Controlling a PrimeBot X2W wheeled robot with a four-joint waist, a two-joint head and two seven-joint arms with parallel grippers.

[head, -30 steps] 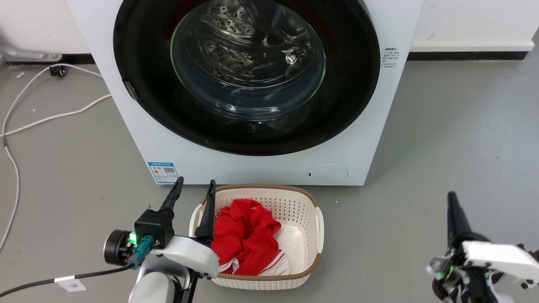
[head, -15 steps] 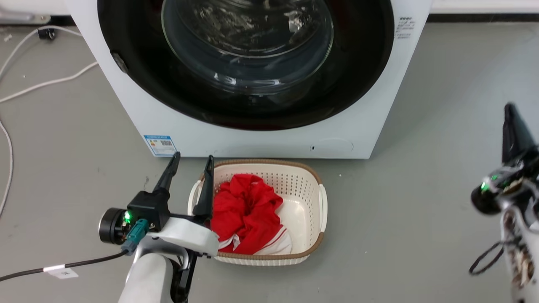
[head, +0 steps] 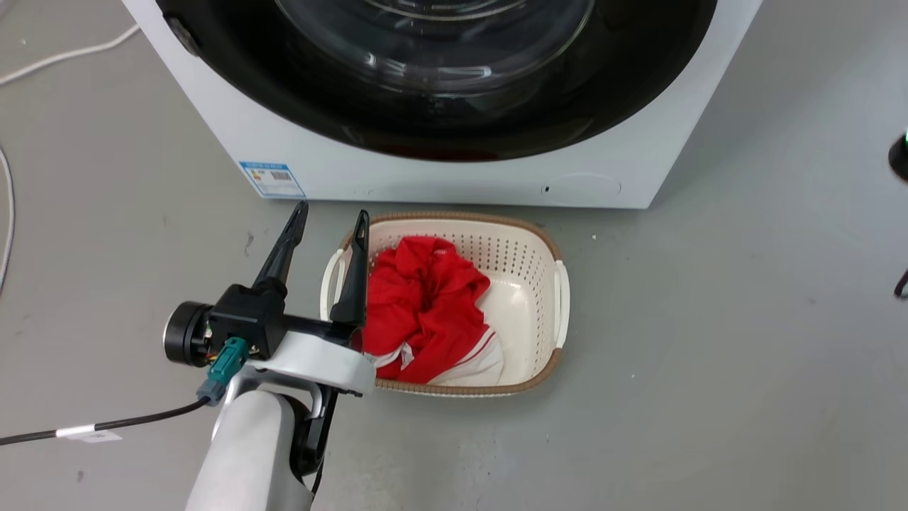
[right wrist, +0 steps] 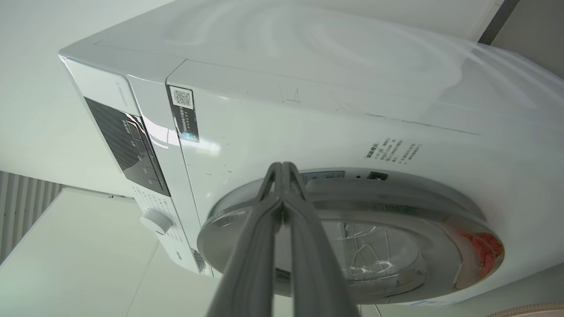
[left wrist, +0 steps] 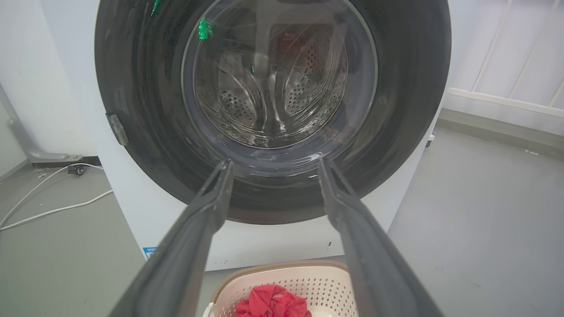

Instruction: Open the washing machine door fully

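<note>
Door [left wrist: 145, 110] slightly ajar on the washing machine [left wrist: 264, 246], left gripper [left wrist: 275, 162] jaws apart facing it, right gripper [right wrist: 282, 167] jaws together, pointing at door's rim.

White basket [head: 526, 250] (brown-rimmed) holds red cloth [head: 422, 305] — grey floor [head: 709, 319].

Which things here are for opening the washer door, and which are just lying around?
For the job: door, washing machine, right gripper.
Lying about: basket, red cloth, white cable.
</note>
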